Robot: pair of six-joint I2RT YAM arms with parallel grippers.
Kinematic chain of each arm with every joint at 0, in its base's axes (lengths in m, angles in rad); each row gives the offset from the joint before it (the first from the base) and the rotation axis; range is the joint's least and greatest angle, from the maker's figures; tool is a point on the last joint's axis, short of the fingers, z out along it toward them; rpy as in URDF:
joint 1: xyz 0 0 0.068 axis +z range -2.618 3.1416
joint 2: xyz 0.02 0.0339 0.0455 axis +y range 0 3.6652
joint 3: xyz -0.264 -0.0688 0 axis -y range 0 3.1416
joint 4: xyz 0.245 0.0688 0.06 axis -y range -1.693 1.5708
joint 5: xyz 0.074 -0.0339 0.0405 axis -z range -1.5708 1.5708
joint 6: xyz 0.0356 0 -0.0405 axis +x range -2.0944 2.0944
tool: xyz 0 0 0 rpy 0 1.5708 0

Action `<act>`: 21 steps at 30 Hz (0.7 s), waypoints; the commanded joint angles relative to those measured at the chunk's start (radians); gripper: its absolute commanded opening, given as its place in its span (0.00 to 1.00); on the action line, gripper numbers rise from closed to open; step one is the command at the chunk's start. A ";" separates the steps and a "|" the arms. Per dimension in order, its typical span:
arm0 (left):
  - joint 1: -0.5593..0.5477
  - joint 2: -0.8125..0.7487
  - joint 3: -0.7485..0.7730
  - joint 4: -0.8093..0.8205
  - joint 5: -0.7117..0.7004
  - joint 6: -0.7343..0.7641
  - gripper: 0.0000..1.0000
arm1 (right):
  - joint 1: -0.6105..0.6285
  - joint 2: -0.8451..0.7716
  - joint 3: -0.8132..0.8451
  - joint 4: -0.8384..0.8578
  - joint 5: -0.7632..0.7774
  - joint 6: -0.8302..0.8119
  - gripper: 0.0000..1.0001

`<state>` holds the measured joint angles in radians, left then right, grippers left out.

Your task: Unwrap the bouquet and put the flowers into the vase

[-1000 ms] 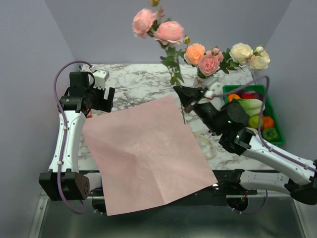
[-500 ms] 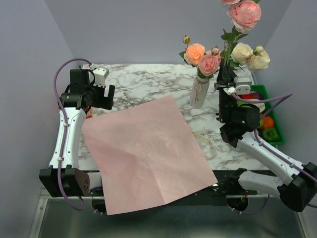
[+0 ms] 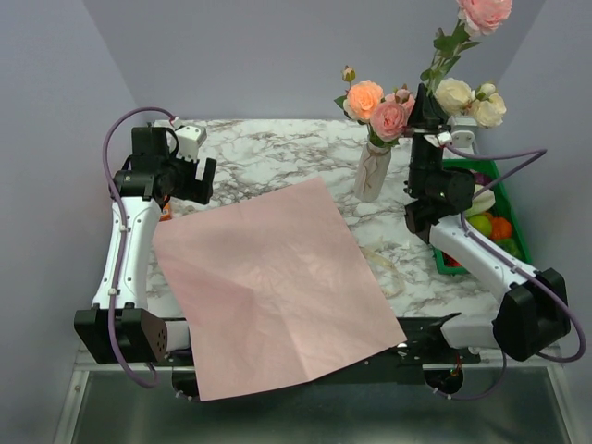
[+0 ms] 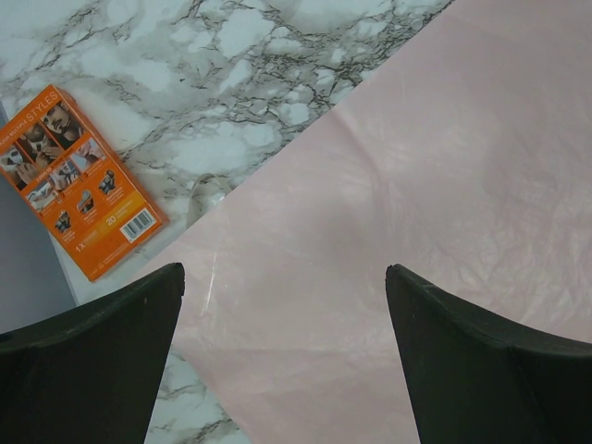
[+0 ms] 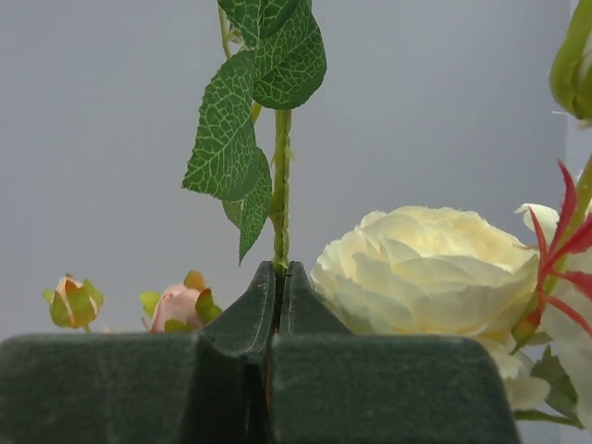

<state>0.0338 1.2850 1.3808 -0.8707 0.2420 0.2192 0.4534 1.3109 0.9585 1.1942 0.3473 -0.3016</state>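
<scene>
Pinching a pink rose stem (image 5: 280, 176), right gripper (image 5: 279, 280) hovered at two o'clock of the vase (image 3: 373, 174); left gripper (image 4: 285, 276) gaped wide over paper (image 3: 268, 277). Thin stem could slip or miss the crowded mouth.

Bright even light, soft shadows, mild sheen on marble table (image 3: 277, 153), near gripper fingers (image 4: 83, 370) slightly soft
</scene>
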 commanded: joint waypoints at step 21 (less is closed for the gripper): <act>0.008 0.020 0.000 0.012 0.019 0.077 0.99 | -0.045 0.284 0.036 0.271 -0.014 0.021 0.01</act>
<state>0.0338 1.3132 1.3804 -0.8692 0.2443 0.2836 0.4168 1.6089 1.0492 1.2934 0.3256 -0.2729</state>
